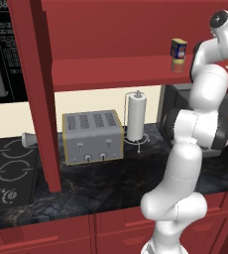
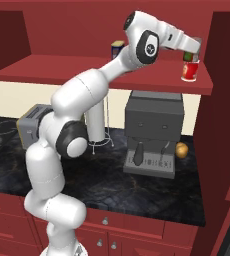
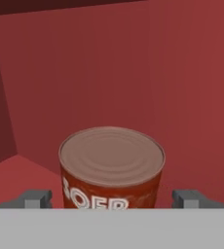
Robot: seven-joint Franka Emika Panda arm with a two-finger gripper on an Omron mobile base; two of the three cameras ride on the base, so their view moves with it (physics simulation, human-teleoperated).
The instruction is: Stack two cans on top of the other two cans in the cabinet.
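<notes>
Jaws spread wide astride red can (image 3: 112, 168), its base hidden.

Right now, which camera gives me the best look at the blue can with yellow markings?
The left base view: the blue can shows unobstructed, stacked on the tan can on the cabinet shelf. In the right base view a sliver of it shows behind the arm. The hand view faces the red can.
</notes>
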